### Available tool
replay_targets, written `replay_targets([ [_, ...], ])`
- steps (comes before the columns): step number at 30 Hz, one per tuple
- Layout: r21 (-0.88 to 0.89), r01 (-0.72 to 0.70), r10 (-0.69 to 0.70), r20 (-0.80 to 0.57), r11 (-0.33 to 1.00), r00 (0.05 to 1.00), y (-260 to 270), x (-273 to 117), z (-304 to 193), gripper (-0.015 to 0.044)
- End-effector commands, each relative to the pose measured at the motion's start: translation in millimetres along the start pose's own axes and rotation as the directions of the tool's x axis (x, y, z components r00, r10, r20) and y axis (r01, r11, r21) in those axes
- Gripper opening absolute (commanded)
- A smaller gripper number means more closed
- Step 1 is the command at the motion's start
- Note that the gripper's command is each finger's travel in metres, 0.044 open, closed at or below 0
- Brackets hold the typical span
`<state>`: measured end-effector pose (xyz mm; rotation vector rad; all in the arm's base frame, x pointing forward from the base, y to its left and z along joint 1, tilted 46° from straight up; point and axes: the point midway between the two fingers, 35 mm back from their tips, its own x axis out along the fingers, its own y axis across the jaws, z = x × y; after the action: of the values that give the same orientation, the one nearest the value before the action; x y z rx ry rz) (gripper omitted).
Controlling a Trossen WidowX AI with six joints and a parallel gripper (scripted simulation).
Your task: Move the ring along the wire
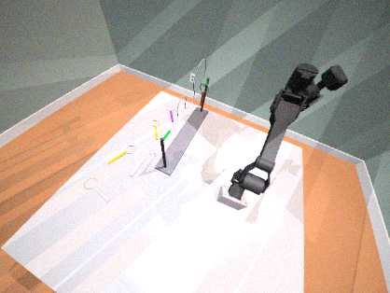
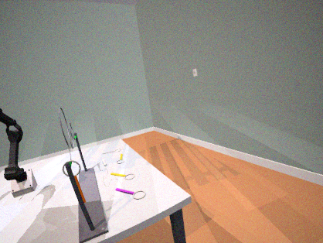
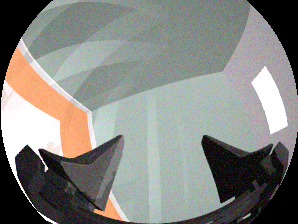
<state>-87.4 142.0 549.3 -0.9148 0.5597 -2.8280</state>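
The ring (image 1: pixel 203 87) (image 2: pixel 63 169) hangs on the green wire part at one post (image 1: pixel 201 108) (image 2: pixel 88 217), the far one in the top view. Its orange handle (image 1: pixel 202 99) (image 2: pixel 80 189) points down beside that post. The thin grey wire (image 2: pixel 61 118) rises in loops to the other green part (image 1: pixel 166 135) (image 2: pixel 76 137) at the other post (image 1: pixel 163 156) (image 2: pixel 81 155). My gripper (image 3: pixel 165 140) is open and empty in the wrist view, with only room behind its fingers. The arm is raised well away from the wire; its fingers are not clear in the top view and are out of the exterior view.
The posts stand on a grey base plate (image 1: pixel 184 142) (image 2: pixel 93 193). Beside it on the white table lie loose rings with a magenta handle (image 1: pixel 172 116) (image 2: pixel 124 191), yellow handles (image 1: pixel 118 158) (image 2: pixel 117 175) and pale handles (image 1: pixel 101 192). The arm's base (image 1: pixel 231 198) (image 2: pixel 23 186) is across the plate from them.
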Motion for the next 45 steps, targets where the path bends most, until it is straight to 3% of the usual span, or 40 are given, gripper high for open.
replay_targets([
  [1, -0.002, -0.003, 0.003, 0.003, 1.000, 1.000, 1.0, 0.7, 0.7, 0.0374],
  [9, -0.055, -0.128, 0.134, 0.136, 0.990, 0.982, 47.5, 27.8, 39.0, 0.0164],
  [16, -0.047, -0.290, 0.288, 0.342, 0.956, 0.894, 111.9, 52.0, 101.3, 0.0160],
  [24, -0.070, -0.489, 0.443, 0.548, 0.869, 0.709, 193.5, 57.9, 165.7, 0.0160],
  [35, -0.210, -0.779, 0.585, 0.777, 0.590, 0.234, 338.6, 7.6, 242.7, 0.0160],
  [45, -0.407, -0.883, 0.508, 0.825, 0.233, -0.247, 445.7, -83.4, 274.5, 0.0160],
])
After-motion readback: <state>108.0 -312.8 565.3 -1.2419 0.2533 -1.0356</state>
